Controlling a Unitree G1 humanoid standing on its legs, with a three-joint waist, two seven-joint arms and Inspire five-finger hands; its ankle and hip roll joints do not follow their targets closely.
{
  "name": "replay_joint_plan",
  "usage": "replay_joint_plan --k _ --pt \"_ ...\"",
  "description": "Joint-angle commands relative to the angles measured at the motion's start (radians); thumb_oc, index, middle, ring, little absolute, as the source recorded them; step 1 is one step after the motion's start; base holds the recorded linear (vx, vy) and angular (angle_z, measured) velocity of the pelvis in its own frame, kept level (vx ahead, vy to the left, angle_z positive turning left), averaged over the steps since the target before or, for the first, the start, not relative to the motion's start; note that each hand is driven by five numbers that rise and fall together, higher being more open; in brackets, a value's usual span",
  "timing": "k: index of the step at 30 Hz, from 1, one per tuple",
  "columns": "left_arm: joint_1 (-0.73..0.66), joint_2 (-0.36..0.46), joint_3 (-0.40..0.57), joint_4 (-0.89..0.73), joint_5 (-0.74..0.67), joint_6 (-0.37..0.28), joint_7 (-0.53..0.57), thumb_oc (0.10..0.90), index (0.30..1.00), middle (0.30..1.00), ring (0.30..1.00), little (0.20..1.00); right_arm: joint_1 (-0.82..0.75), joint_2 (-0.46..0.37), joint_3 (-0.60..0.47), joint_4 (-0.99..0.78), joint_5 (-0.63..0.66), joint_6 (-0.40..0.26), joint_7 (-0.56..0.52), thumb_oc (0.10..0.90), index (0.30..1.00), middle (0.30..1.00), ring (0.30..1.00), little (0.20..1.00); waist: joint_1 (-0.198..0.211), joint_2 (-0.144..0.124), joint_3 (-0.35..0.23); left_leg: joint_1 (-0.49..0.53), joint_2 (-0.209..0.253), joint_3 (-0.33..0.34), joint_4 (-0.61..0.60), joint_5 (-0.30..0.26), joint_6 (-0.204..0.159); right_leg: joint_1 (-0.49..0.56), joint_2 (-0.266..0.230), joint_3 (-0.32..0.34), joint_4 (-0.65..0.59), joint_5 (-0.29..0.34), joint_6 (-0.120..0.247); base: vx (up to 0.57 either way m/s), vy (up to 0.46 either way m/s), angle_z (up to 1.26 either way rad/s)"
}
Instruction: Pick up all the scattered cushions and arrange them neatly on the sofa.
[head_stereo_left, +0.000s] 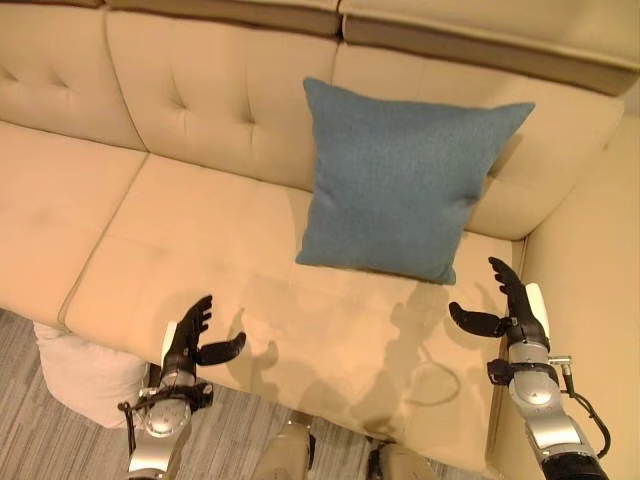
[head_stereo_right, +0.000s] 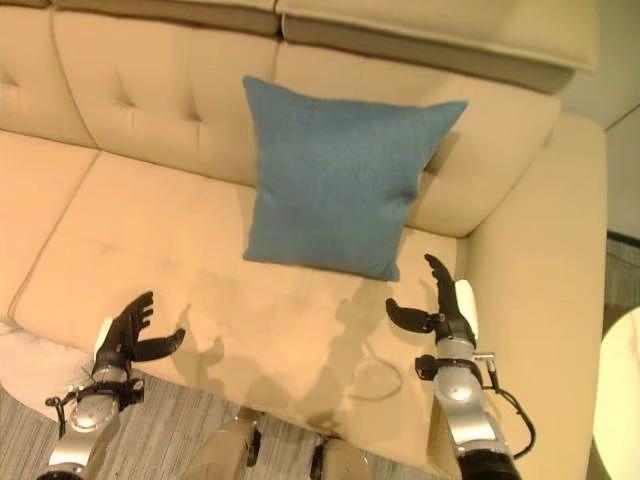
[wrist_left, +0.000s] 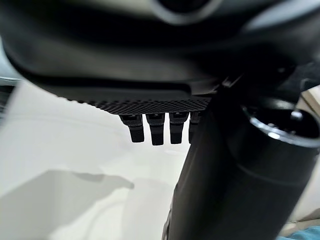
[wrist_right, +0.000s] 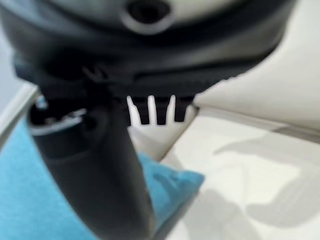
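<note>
One square blue fabric cushion (head_stereo_left: 400, 180) leans upright against the beige sofa's (head_stereo_left: 190, 230) backrest, right of centre. Both hands, left hand (head_stereo_left: 190, 335) and right hand (head_stereo_left: 510, 305), hover empty with fingers spread at the frame's bottom. A white cushion (head_stereo_left: 85, 375) at lower left apparently awaits pickup.

Grey wood-grain floor (head_stereo_left: 60, 450) lies below, and a pale round table edge (head_stereo_right: 618, 400) shows.
</note>
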Motion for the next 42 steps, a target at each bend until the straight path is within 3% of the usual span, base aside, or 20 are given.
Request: replay_joint_plan --k 1,3,5,6,7,8,12,13,15,19,21,23,24,25,30,42 --pt "-0.049 0.017 0.032 0.055 0.01 -0.059 -0.032 0.8 0.9 0.9 0.9 0.9 -0.011 -0.024 0.013 -0.027 0.048 -0.104 0.023 0.8 0.9 0.9 0.9 0.9 -0.026 -0.107 -0.134 -0.061 0.001 0.147 0.274 -0.217 0.03 -0.048 -0.059 -0.01 0.005 -0.054 0.026 -0.21 -0.007 0.57" --pt "-0.011 -0.02 0.039 0.108 0.023 -0.047 -0.049 0.8 0.9 0.9 0.9 0.9 0.021 -0.01 0.015 -0.022 0.056 -0.099 0.05 0.8 0.9 0.9 0.9 0.9 -0.031 -0.119 -0.124 -0.023 0.008 0.136 0.409 -0.297 0.039 -0.032 -0.075 -0.027 0.005 -0.043 0.021 -0.15 0.028 0.52" --pt "0.004 -0.031 0.043 0.124 0.024 -0.044 -0.053 0.8 0.9 0.9 0.9 0.9 0.034 -0.003 0.014 -0.014 0.059 -0.096 0.058 0.8 0.9 0.9 0.9 0.9 -0.036 -0.122 -0.128 0.004 0.012 0.13 0.428 -0.302 0.038 -0.032 -0.082 -0.033 0.005 -0.035 0.023 -0.07 0.075 0.22" --pt "0.024 -0.055 0.039 0.165 0.027 -0.043 -0.055 0.8 0.9 0.9 0.9 0.9 0.052 0.009 0.013 0.001 0.069 -0.091 0.072 0.8 0.9 0.9 0.9 0.9 -0.043 -0.114 -0.136 0.085 0.026 0.114 0.425 -0.325 0.025 -0.029 -0.08 -0.045 0.005 -0.02 0.024 -0.04 0.08 0.17" --pt "0.023 -0.054 0.039 0.165 0.027 -0.043 -0.055 0.8 0.9 0.9 0.9 0.9 0.052 0.01 0.013 0.001 0.069 -0.091 0.072 0.8 0.9 0.9 0.9 0.9 -0.047 -0.119 -0.137 0.084 0.02 0.112 0.418 -0.316 0.026 -0.031 -0.086 -0.047 0.005 -0.019 0.025 -0.04 0.186 0.27" --pt "0.036 -0.064 0.024 0.184 0.048 -0.04 -0.052 0.8 0.9 0.9 0.9 0.9 0.071 0.017 0.006 0.018 0.072 -0.088 0.077 0.8 0.9 0.9 0.9 0.9 -0.064 -0.098 -0.152 0.177 0.031 0.115 0.332 -0.347 0.025 -0.032 -0.077 -0.058 0.005 -0.004 0.038 -0.02 0.111 0.28" --pt "0.048 -0.084 0.011 0.217 0.051 -0.035 -0.057 0.8 0.9 0.9 0.9 0.9 0.079 0.022 0.006 0.06 0.055 -0.077 0.078 0.8 0.9 0.9 0.9 0.9 -0.075 -0.102 -0.154 0.209 -0.014 0.11 0.233 -0.384 0.045 -0.067 -0.107 -0.059 0.005 0.041 0.063 -0.13 0.182 0.32" --pt "0.048 -0.085 0.001 0.227 0.054 -0.031 -0.057 0.8 0.9 0.9 0.9 0.9 0.079 0.034 0.013 0.104 0.045 -0.066 0.076 0.8 0.9 0.9 0.9 0.9 -0.073 -0.106 -0.14 0.207 -0.046 0.097 0.216 -0.38 0.064 -0.09 -0.127 -0.06 0.012 0.067 0.08 -0.19 0.201 0.01" --pt "0.056 -0.086 0.001 0.242 0.053 -0.027 -0.059 0.8 0.9 0.9 0.9 0.9 0.073 0.044 0.025 0.15 0.032 -0.055 0.074 0.8 0.9 0.9 0.9 0.9 -0.064 -0.106 -0.132 0.21 -0.061 0.093 0.196 -0.374 0.08 -0.105 -0.144 -0.059 0.023 0.066 0.092 -0.21 0.18 -0.03" --pt "0.057 -0.086 0.007 0.287 0.057 -0.018 -0.053 0.8 0.9 0.9 0.9 0.9 0.057 0.065 0.042 0.203 0.018 -0.041 0.073 0.8 0.9 0.9 0.9 0.9 -0.059 -0.103 -0.112 0.2 -0.064 0.094 0.186 -0.351 0.1 -0.148 -0.164 -0.035 0.101 0.049 0.104 -0.23 0.122 -0.19" --pt "0.036 -0.081 -0.004 0.366 0.087 -0.002 -0.04 0.8 0.9 0.9 0.9 0.9 0.037 0.074 0.067 0.271 0.021 -0.033 0.065 0.8 0.9 0.9 0.9 0.9 -0.047 -0.1 -0.101 0.186 -0.071 0.099 0.18 -0.321 0.12 -0.131 -0.138 0.027 0.229 -0.016 0.087 -0.31 0.113 -0.12" --pt "0.03 -0.081 -0.014 0.415 0.097 0.009 -0.048 0.8 0.9 0.9 0.9 0.9 0.037 0.075 0.087 0.317 0.021 -0.029 0.07 0.8 0.9 0.9 0.9 0.9 -0.035 -0.091 -0.112 0.18 -0.064 0.098 0.162 -0.298 0.13 -0.093 -0.108 0.038 0.313 -0.071 0.068 -0.2 0.063 -0.19" --pt "0.03 -0.08 -0.014 0.415 0.097 0.009 -0.048 0.8 0.9 0.9 0.9 0.9 0.036 0.076 0.087 0.318 0.021 -0.029 0.07 0.8 0.9 0.9 0.9 0.9 -0.036 -0.092 -0.115 0.176 -0.066 0.097 0.16 -0.294 0.13 -0.096 -0.11 0.038 0.312 -0.069 0.068 -0.13 -0.001 -0.07" --pt "0.022 -0.081 -0.015 0.463 0.094 0.018 -0.056 0.8 0.9 0.9 0.9 0.9 0.036 0.083 0.096 0.359 0.024 -0.021 0.073 0.8 0.9 0.9 0.9 0.9 -0.022 -0.094 -0.133 0.167 -0.062 0.096 0.145 -0.277 0.128 -0.037 -0.08 0.048 0.332 -0.12 0.062 -0.07 -0.016 0.01" --pt "0.026 -0.11 -0.017 0.544 0.092 0.027 -0.054 0.8 0.9 0.9 0.9 0.9 0.042 0.105 0.122 0.449 0.04 -0.004 0.078 0.8 0.9 0.9 0.9 0.9 0.005 -0.12 -0.192 0.154 -0.061 0.125 0.094 -0.246 0.108 0.067 -0.066 0.02 0.177 -0.131 0.053 -0.08 -0.084 -0.1" --pt "-0.038 -0.121 -0.068 0.602 0.111 0.04 -0.062 0.8 0.9 0.9 0.9 0.9 0.035 0.138 0.198 0.555 0.05 0.012 0.103 0.8 0.9 0.9 0.9 0.9 -0.008 -0.117 -0.186 0.186 -0.034 0.098 0.074 -0.218 0.077 0.114 -0.024 0.014 0.093 -0.132 0.017 -0.01 -0.097 0.03"
